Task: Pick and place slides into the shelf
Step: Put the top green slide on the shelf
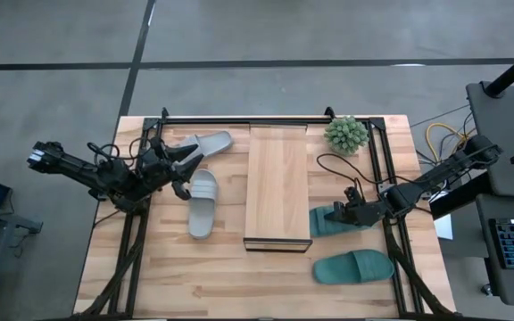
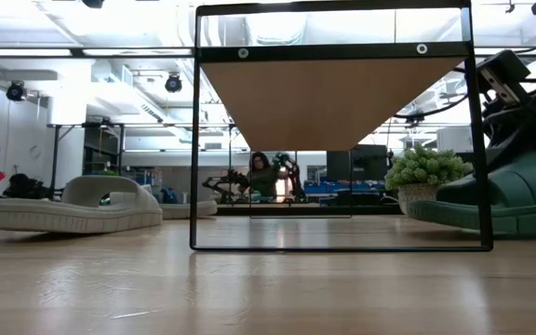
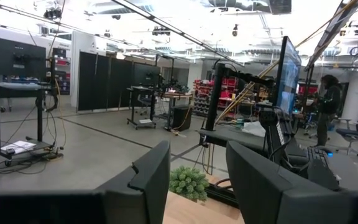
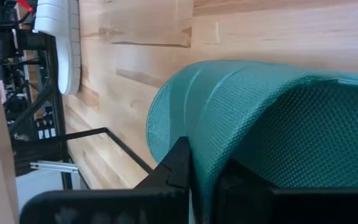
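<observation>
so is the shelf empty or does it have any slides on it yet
Empty. From above, the shelf shows only bare wood; both grey slides lie on the table left of it, both teal slides to its right.

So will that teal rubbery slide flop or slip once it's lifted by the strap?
Probably flexes: the teal rubbery slide is pinched at its wide strap by the right end effector. Its textured surface should resist slipping. It looks light, so the sole may dangle.

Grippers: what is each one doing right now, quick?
Left gripper: open, holding nothing, between the two grey slides.
Right gripper: shut on a green slide beside the shelf.
</observation>
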